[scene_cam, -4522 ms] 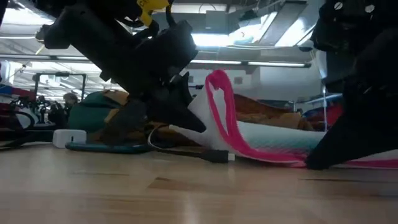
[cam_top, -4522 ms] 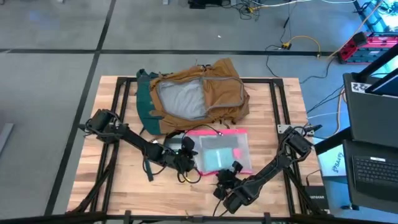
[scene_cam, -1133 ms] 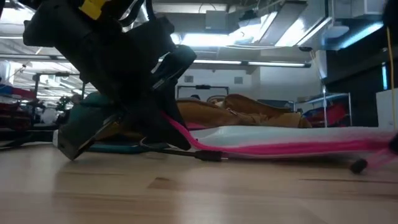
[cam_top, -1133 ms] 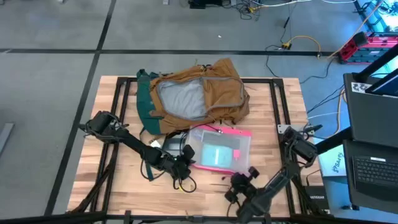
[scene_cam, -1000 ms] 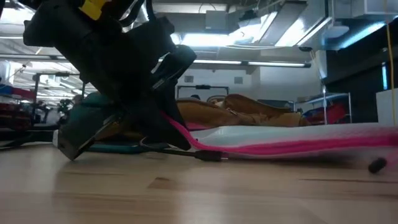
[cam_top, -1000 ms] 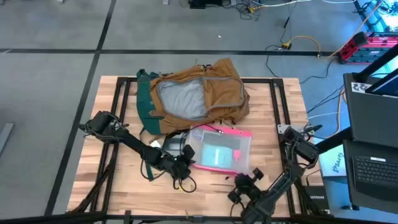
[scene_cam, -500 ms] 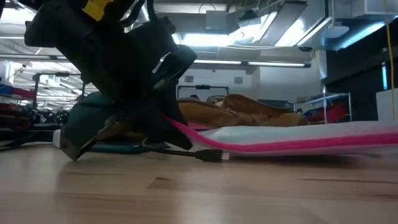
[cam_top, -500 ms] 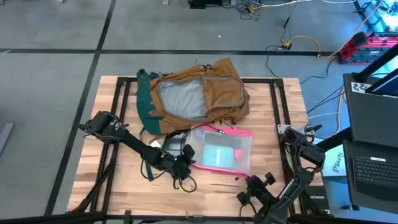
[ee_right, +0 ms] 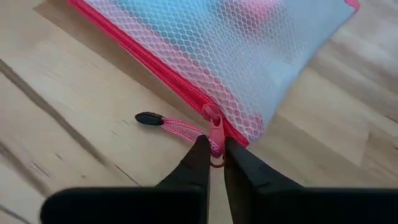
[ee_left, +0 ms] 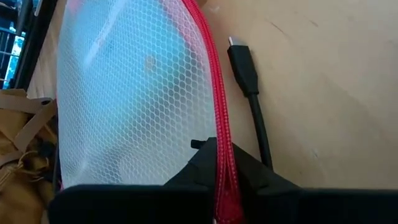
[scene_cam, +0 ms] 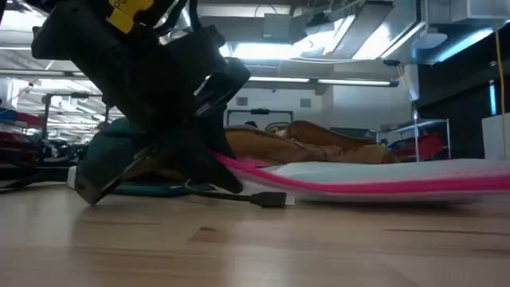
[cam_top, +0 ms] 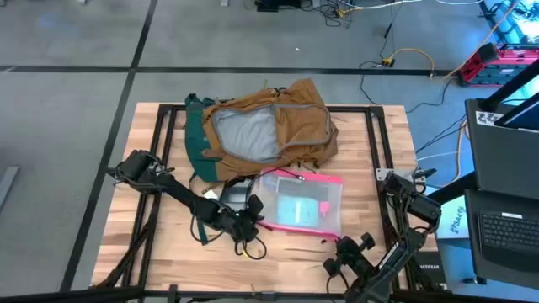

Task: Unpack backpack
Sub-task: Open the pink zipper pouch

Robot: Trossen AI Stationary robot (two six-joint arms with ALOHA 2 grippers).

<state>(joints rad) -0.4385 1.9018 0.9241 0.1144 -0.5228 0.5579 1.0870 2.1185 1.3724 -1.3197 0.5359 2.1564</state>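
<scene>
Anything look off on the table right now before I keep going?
The mesh pouch lies skewed, one end lifted off the table: the left gripper clamps its pink zip edge, the right gripper pinches the zip pull. A loose cable lies beside it.

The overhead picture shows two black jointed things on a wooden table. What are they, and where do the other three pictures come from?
They are two robot arms, each ending in a two-finger hand. One picture looks straight down from above, one looks level across the table, and two come from cameras on the arms' wrists. On the table lie an open tan backpack, a clear pink-edged pouch just in front of it, and a black cable. The left hand is clamped on the pouch's pink edge. The right hand pinches the pink zip pull at the pouch's corner.
</scene>
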